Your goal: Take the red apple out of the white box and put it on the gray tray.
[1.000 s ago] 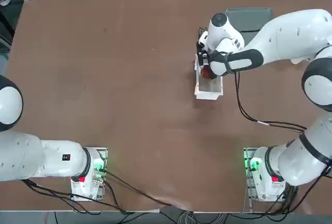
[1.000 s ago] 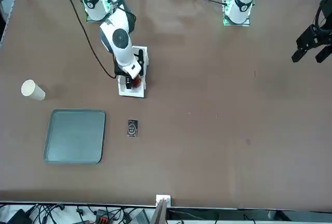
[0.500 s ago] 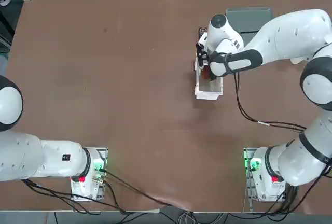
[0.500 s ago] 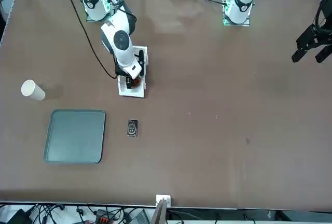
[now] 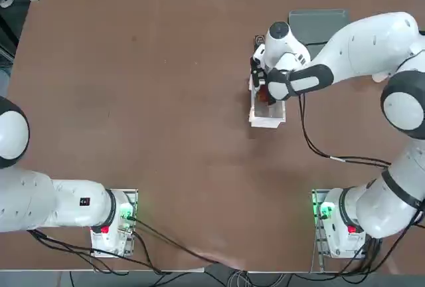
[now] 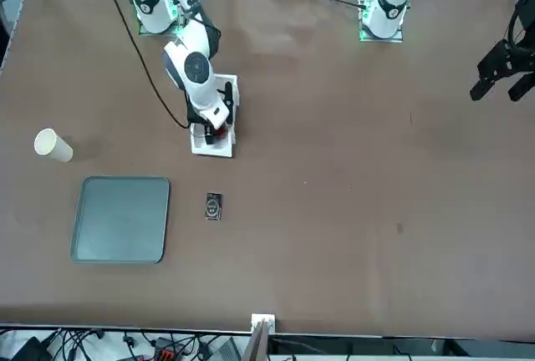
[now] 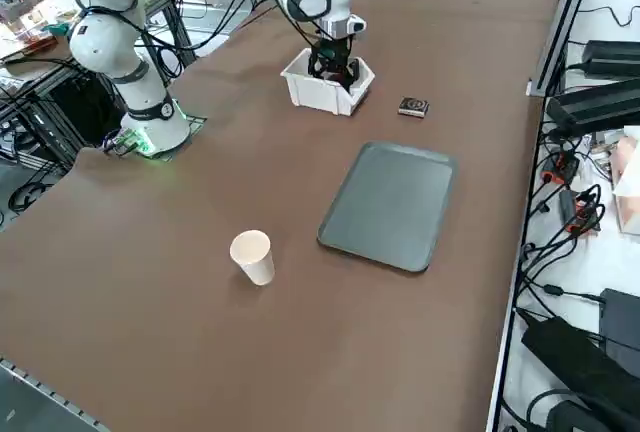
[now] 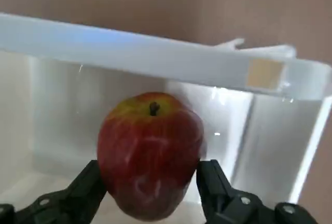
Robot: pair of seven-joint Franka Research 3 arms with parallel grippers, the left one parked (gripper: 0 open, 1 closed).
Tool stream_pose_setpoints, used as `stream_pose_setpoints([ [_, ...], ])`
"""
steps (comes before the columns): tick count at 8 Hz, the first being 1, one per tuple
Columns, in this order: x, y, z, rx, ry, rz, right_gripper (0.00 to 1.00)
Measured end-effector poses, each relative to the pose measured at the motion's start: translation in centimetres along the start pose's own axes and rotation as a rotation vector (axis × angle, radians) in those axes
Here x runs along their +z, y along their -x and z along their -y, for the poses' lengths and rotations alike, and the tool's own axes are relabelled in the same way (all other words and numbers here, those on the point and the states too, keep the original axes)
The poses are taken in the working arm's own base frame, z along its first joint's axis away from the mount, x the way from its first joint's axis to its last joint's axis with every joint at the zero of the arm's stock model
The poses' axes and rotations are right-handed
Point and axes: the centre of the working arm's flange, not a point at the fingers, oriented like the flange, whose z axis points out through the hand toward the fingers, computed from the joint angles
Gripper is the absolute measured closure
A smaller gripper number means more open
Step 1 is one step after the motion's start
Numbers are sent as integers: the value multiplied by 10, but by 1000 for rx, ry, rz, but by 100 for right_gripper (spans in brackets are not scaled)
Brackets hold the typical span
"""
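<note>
Right gripper (image 8: 150,182) down inside white box (image 5: 267,115), fingers (image 8: 85,187) spread wide either side of red apple (image 8: 150,159); contact uncertain, no grip evident. Apple mostly hidden by wrist from overhead, only red sliver (image 5: 263,92) shows. Gray tray (image 6: 121,219) half-covered by arm overhead, bare and well apart across brown table (image 6: 351,169). Paper cup (image 6: 53,145) and small black item (image 6: 213,206) near tray.
</note>
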Motion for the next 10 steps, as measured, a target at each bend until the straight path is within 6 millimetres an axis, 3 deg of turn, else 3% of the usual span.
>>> stream_pose_setpoints([
  [2,1,-1,0,0,3,-4,4],
  [6,-4,-1,-3,-36,34,12,22],
  [10,-29,1,-8,-38,66,20,22],
])
